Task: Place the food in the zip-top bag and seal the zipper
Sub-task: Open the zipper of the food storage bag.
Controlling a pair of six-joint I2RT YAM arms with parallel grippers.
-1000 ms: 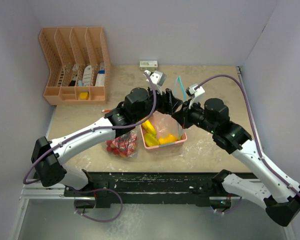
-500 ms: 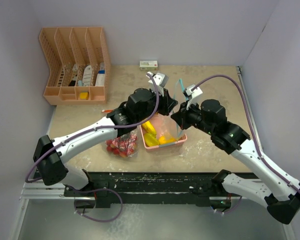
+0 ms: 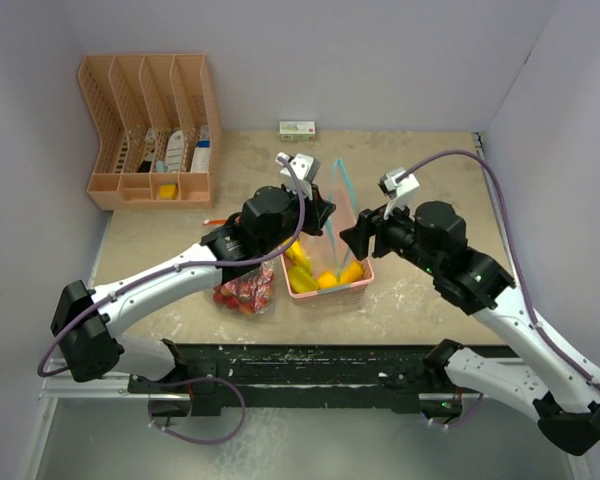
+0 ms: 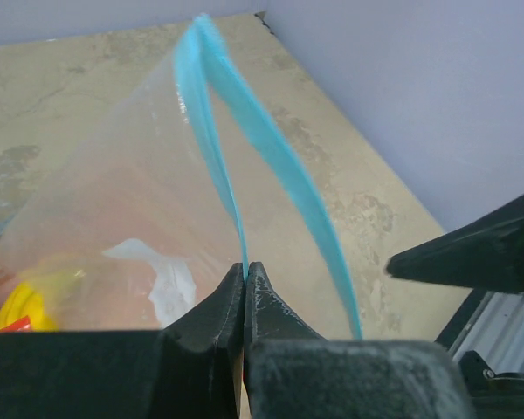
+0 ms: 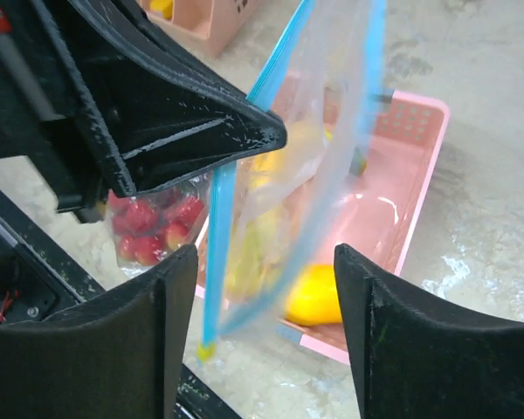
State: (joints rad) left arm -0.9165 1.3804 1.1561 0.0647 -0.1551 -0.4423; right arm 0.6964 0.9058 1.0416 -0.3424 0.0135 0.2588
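A clear zip-top bag [image 3: 338,205] with a blue zipper [image 4: 211,153] hangs upright over the pink basket [image 3: 365,272]. My left gripper [image 4: 245,269] is shut on one blue zipper strip, also seen at the bag's left edge [image 3: 325,212]. My right gripper [image 5: 264,253] stands open, with the bag's lower corner [image 5: 244,262] hanging between its fingers, untouched. Food lies in the basket: yellow bananas [image 3: 298,255] and a mango [image 5: 319,297]. Yellow-green pieces show through the bag film; I cannot tell whether they are inside. Strawberries [image 3: 243,290] lie in a clear wrap left of the basket.
An orange desk organizer [image 3: 150,130] stands at the back left with small items in it. A small box [image 3: 297,128] sits against the back wall. Walls close in the table on the left, back and right.
My left gripper has shut on the zipper strip. My right gripper has opened and let go of the bag. The bag now hangs from the left gripper alone.
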